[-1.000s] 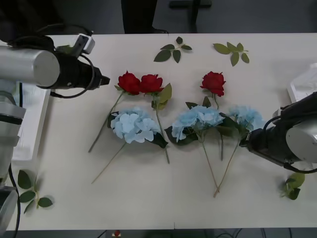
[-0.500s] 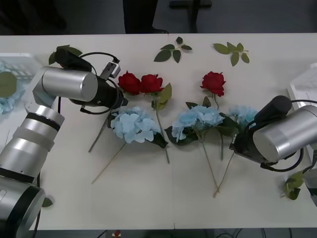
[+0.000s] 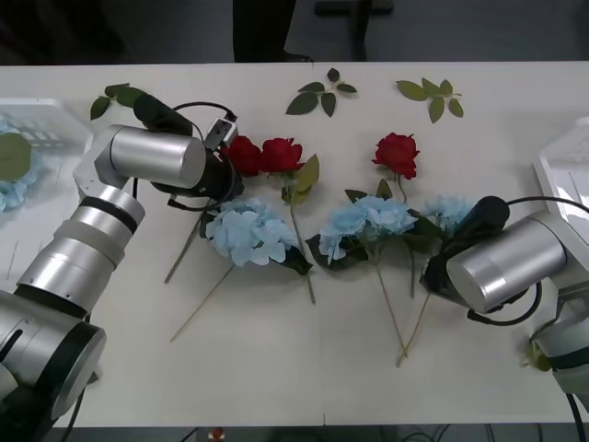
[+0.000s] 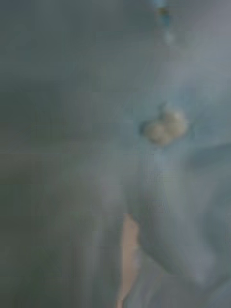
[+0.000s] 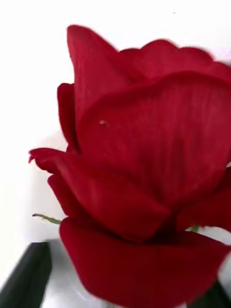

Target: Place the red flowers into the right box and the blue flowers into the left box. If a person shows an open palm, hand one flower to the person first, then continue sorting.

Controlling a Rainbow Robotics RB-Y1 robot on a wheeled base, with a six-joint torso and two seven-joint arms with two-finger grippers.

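Three red flowers lie in a row on the table: one on the left, its neighbour and one farther right. Below them lie three blue flowers. My left gripper is at the leftmost rose. In the left wrist view that rose's head sits close between the black fingers, which stand apart at the corners. My right gripper is at the stem side of the rightmost blue flower, whose petals press close to the right wrist camera.
The left box sits at the left table edge with a blue flower in it. The right box is at the right edge. Loose leaf sprigs lie at the back and front right.
My left arm came down and slightly right until its gripper reached the leftmost rose. My right arm came in from the right edge and turned toward the rightmost blue flower.
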